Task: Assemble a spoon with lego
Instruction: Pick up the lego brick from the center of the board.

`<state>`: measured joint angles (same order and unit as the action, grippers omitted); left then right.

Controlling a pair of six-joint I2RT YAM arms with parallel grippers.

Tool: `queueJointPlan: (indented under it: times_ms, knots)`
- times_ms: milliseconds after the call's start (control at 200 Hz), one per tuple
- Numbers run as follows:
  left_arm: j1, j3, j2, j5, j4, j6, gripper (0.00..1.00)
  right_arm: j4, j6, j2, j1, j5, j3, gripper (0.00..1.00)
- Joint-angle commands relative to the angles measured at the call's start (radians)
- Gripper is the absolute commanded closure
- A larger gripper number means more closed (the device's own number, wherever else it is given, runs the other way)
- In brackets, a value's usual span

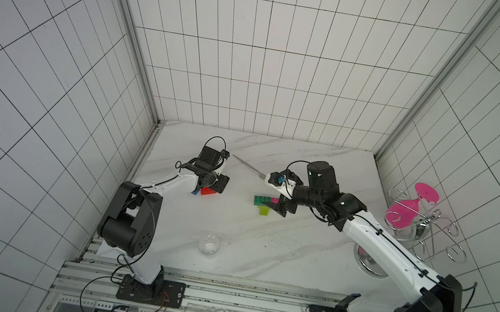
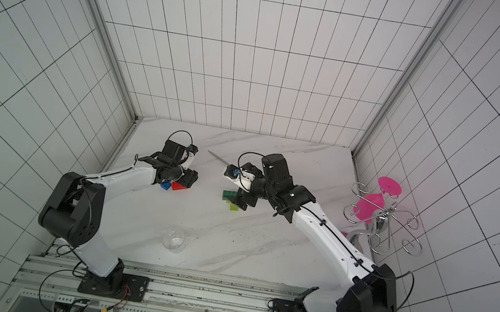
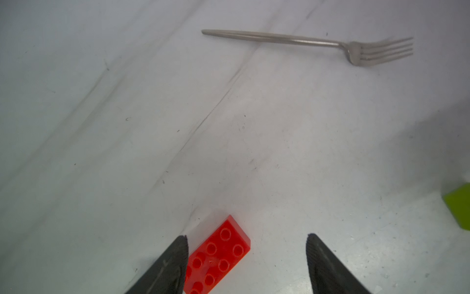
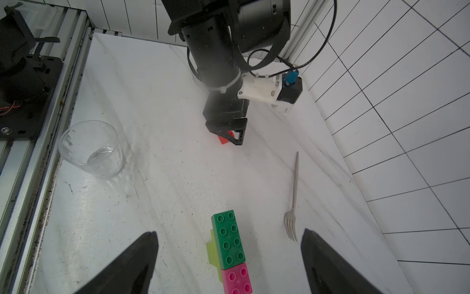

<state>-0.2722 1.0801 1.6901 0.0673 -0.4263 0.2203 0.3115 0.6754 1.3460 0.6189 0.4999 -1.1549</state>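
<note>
Your left gripper's (image 3: 246, 236) jaws are apart, the red brick (image 3: 218, 257) on the table (image 3: 254, 152) by one finger (image 3: 173, 262), so centre before closing; your right gripper (image 4: 229, 231) hangs spread over the half-built spoon (image 4: 230, 244).

**Colours on your table**

Your table (image 1: 263, 234) is white, veined in grey. At nine o'clock you have a red brick (image 3: 216, 257) and a blue brick (image 2: 164, 185). Near centre are a dark green brick (image 4: 229, 239), a pink brick (image 4: 237, 278) and a lime green brick (image 4: 213, 250). The fork (image 3: 305, 40) is silver.
</note>
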Motion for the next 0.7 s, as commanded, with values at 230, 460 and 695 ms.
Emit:
queueJointPlan:
  times_ms: [230,460,695]
  knots:
    - [0.112,0.093,0.186,0.046,-0.272,0.561,0.57,-0.059,-0.019,-0.008,-0.015,0.068,0.043,0.09]
    - [0.108,0.178,0.262,0.075,-0.319,0.602,0.8,-0.061,-0.022,0.026,-0.028,0.104,0.034,0.09]
    - [0.102,0.222,0.218,0.153,-0.295,0.599,0.93,-0.157,-0.126,0.058,-0.066,0.128,0.06,0.1]
